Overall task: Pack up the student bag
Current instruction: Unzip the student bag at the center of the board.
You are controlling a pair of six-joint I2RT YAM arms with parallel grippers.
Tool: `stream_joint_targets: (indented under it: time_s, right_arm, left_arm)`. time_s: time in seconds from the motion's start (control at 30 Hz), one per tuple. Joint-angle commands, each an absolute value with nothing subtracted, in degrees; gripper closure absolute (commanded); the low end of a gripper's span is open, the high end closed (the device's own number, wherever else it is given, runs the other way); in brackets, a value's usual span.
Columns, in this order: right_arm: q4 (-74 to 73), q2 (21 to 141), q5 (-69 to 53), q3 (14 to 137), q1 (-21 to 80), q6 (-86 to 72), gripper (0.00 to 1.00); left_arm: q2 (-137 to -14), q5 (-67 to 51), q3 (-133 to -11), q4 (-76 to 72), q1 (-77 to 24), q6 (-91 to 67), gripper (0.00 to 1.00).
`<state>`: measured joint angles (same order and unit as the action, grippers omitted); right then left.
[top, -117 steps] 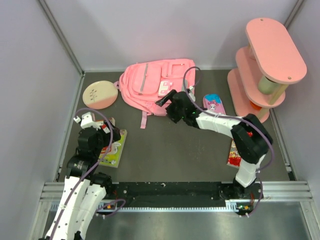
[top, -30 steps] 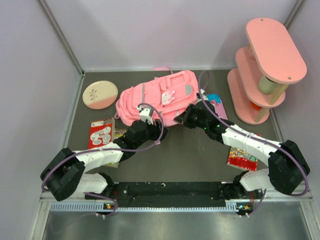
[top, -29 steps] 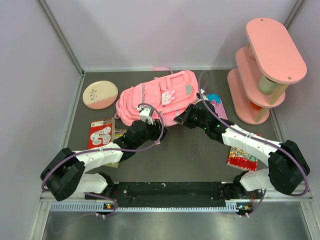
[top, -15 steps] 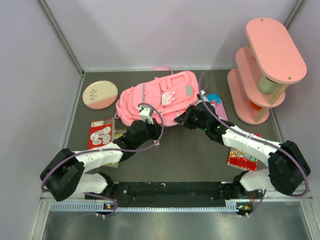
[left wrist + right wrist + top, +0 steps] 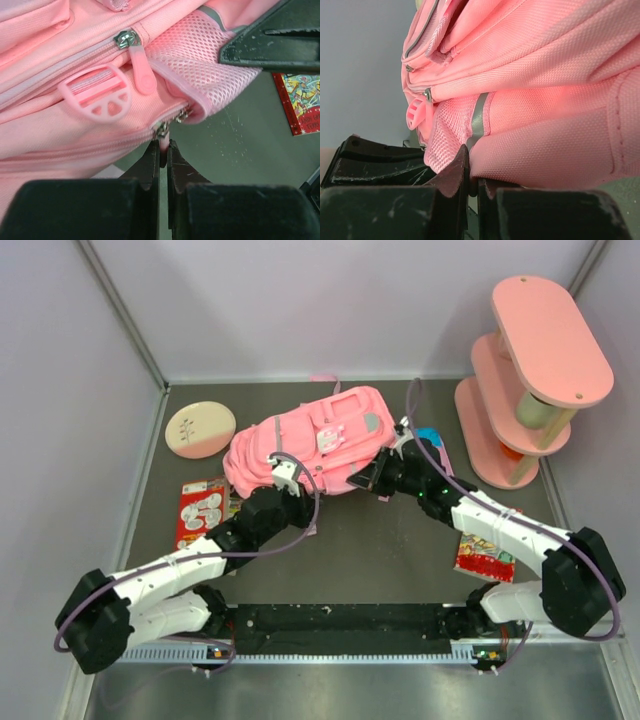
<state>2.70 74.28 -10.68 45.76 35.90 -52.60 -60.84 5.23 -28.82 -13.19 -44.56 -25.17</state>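
The student bag [image 5: 312, 437], a pink backpack with grey zipper strips, lies tilted at the back middle of the table between both arms. My left gripper [image 5: 291, 478] is at its near edge. In the left wrist view its jaws [image 5: 163, 150] are shut on a small pink zipper pull [image 5: 163, 143] of the lower zipper, below a pink buckle [image 5: 95, 93] and the mesh side pocket [image 5: 200, 65]. My right gripper [image 5: 366, 480] is shut on the bag's lower fabric edge [image 5: 530, 160] beside the mesh pocket [image 5: 450, 145]; its jaws [image 5: 472, 175] pinch the cloth.
A round cream-and-pink plate [image 5: 200, 430] lies at the back left. A pink tiered shelf [image 5: 530, 370] stands at the right. A pencil case [image 5: 428, 439] peeks out behind the right arm. A picture book [image 5: 203, 510] lies on the left, a red one [image 5: 480, 552] on the right.
My left gripper has shut on the zipper pull. The bag has shifted and tilted, its near edge drawn up between the two grippers. The right gripper has taken hold of the bag.
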Motion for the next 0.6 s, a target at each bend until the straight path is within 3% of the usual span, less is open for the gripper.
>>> stream_joint_targets:
  time_s: [0.0, 0.33, 0.57]
  right_arm:
    - [0.2, 72.2, -5.4, 47.5, 28.1, -46.1, 1.0]
    - [-2.6, 72.7, -8.1, 49.4, 25.2, -42.8, 1.0]
    - [-2.5, 71.9, -6.4, 46.9, 25.1, -42.5, 1.0]
  left_arm:
    - [-55.7, 15.9, -28.0, -2.6, -42.1, -21.9, 1.0]
    - [-55.9, 12.6, -28.1, -3.2, -42.1, -20.9, 1.0]
    - [-58.6, 17.5, -31.1, -0.3, -42.1, -21.9, 1.0]
